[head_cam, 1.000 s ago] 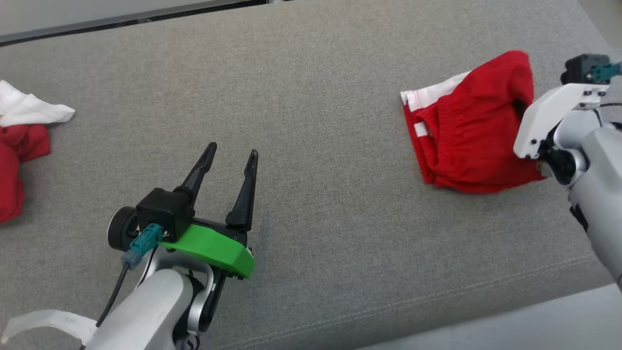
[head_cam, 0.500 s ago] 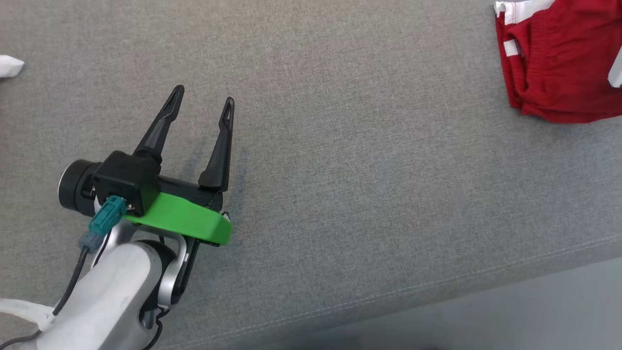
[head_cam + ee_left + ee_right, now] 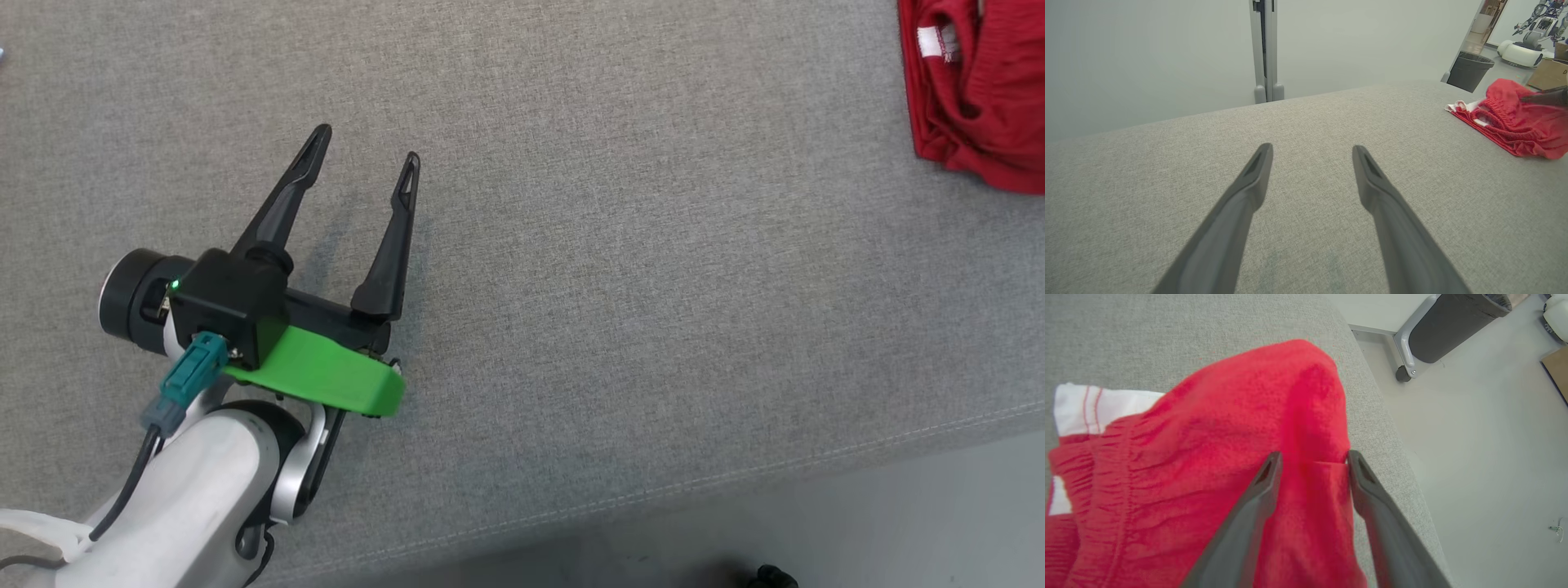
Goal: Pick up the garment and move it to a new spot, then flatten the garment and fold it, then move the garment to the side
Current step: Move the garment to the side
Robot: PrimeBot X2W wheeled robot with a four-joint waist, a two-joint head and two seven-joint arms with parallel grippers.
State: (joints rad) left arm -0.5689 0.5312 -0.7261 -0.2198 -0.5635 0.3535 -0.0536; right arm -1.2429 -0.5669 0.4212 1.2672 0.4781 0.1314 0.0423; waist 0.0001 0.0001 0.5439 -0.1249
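Now: red garment at the counter's right end, both hands open.
You'll find the red garment (image 3: 1208, 428), white trim along one side, lying folded on the grey fabric counter (image 3: 653, 286), at the counter's right end and close to its rounded corner. Your right hand (image 3: 1314, 454) is over it there, the two fingers spread apart either side of a fold in the cloth and pinching nothing. Your left hand (image 3: 367, 144) hovers above the counter's middle, well apart from the garment, fingers wide and empty, pointing toward the counter's far edge.
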